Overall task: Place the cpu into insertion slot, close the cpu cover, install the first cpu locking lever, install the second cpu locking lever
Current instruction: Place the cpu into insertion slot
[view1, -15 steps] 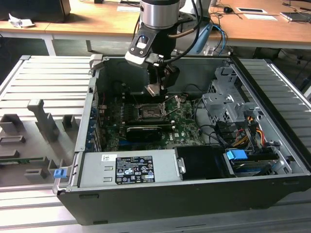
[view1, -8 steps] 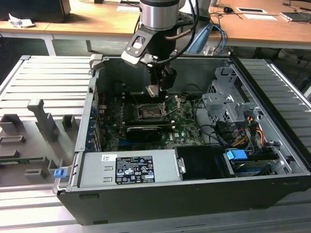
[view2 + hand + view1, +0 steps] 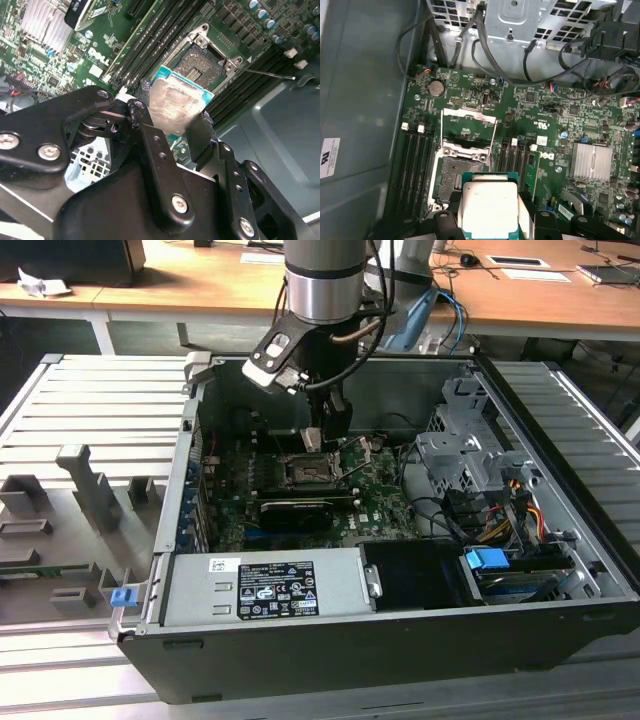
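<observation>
The claw (image 3: pixel 175 117) is clamped on the cpu (image 3: pixel 176 97). Its two black fingers pinch opposite edges, which holds the dull silver face flat and leaves the underside free. The chip, rimmed in green, hangs just above the near edge of the insertion slot (image 3: pixel 454 180) and is not yet seated, so the dark pin field lies bare. The cpu cover (image 3: pixel 470 117), a thin metal frame, stands open on the slot's far side. The green motherboard (image 3: pixel 555 115) spreads around them inside the dark case (image 3: pixel 400 650).
</observation>
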`<action>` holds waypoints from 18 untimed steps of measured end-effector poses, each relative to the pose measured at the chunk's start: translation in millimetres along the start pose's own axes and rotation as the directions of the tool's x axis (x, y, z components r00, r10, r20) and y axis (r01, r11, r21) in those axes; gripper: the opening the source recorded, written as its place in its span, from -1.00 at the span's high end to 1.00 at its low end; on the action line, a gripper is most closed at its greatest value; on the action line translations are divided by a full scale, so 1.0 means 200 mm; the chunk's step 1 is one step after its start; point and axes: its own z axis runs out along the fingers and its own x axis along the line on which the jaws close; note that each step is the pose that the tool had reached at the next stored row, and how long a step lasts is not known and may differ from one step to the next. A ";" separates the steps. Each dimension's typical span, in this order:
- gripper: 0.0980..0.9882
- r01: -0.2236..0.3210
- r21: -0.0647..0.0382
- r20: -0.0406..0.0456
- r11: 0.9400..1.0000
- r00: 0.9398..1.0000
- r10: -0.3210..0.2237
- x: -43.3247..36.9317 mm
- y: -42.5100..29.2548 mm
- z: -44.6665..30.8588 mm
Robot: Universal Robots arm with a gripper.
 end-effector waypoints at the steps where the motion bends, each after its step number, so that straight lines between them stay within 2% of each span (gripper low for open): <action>1: 0.02 -0.022 0.000 0.002 1.000 1.000 0.022 0.000 -0.001 0.007; 4: 0.02 -0.104 -0.002 0.009 0.995 0.995 0.104 0.000 -0.002 0.025; 14: 0.02 -0.111 -0.002 0.009 0.994 0.994 0.111 0.005 -0.013 0.050; 18: 0.02 -0.155 -0.003 0.013 0.988 0.988 0.155 0.009 -0.019 0.056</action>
